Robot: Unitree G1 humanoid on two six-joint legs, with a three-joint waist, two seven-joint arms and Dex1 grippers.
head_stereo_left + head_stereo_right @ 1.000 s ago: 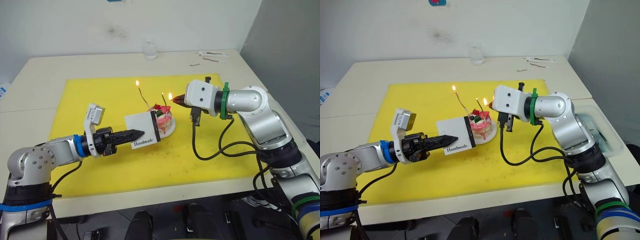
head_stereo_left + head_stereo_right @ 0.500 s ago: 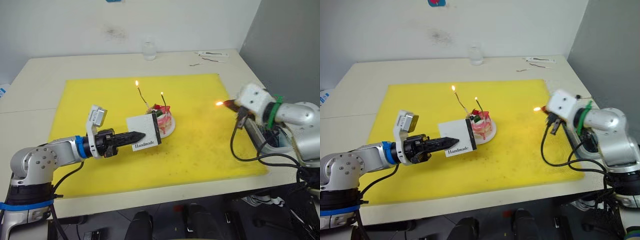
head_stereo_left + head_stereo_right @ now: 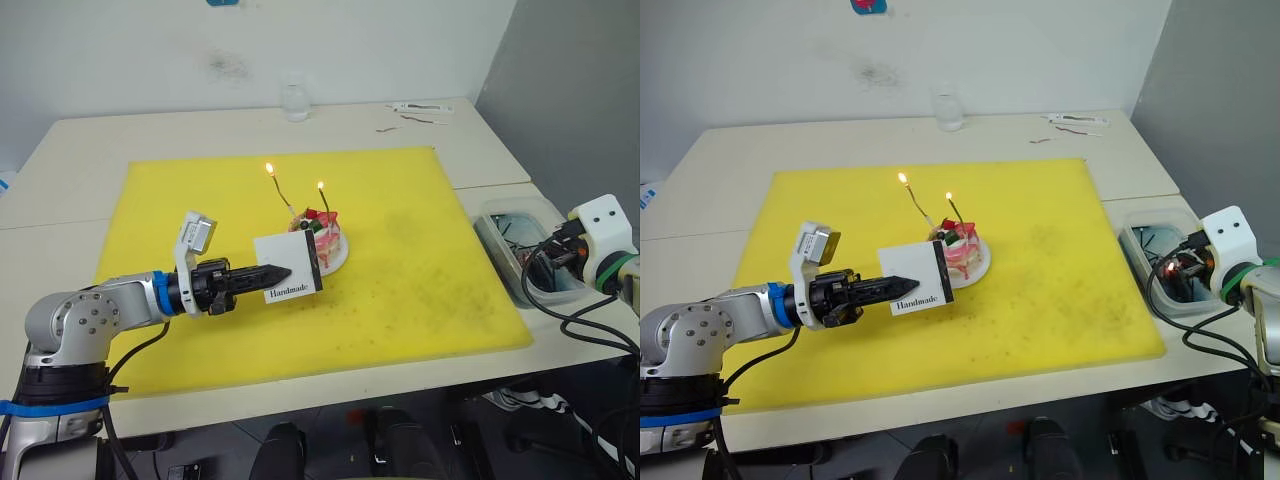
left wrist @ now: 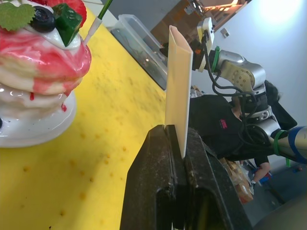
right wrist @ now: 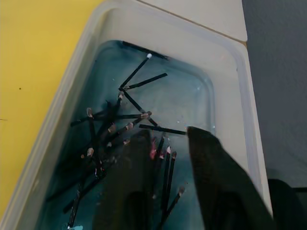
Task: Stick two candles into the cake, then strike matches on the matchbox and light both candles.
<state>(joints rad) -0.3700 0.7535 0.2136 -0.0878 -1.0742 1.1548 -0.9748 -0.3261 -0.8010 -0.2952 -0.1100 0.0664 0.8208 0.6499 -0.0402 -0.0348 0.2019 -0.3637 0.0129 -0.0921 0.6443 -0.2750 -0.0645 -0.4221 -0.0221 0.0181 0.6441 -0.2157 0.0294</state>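
Observation:
The cake point(image 3: 327, 240) sits on its white plate mid-mat, with two thin candles stuck in it. Both the left candle point(image 3: 282, 194) and the right candle point(image 3: 324, 200) carry small flames. My left gripper point(image 3: 280, 271) is shut on the white matchbox point(image 3: 288, 268), holding it on edge just left of the cake; the left wrist view shows the matchbox point(image 4: 178, 86) clamped beside the cake point(image 4: 38, 72). My right gripper point(image 5: 168, 141) hangs open over a clear tub point(image 5: 57, 110), where several dark spent matches point(image 5: 115, 127) lie in water.
A yellow mat point(image 3: 400, 290) covers the table's middle. The tub point(image 3: 500, 222) stands off the mat's right edge, near the table's edge. A glass point(image 3: 295, 101) is at the back, and small items point(image 3: 422, 108) lie at the back right.
My right arm has swung from the cake out to the right, over the tub, and the match flame it carried is gone. The right candle now burns. The left arm is still.

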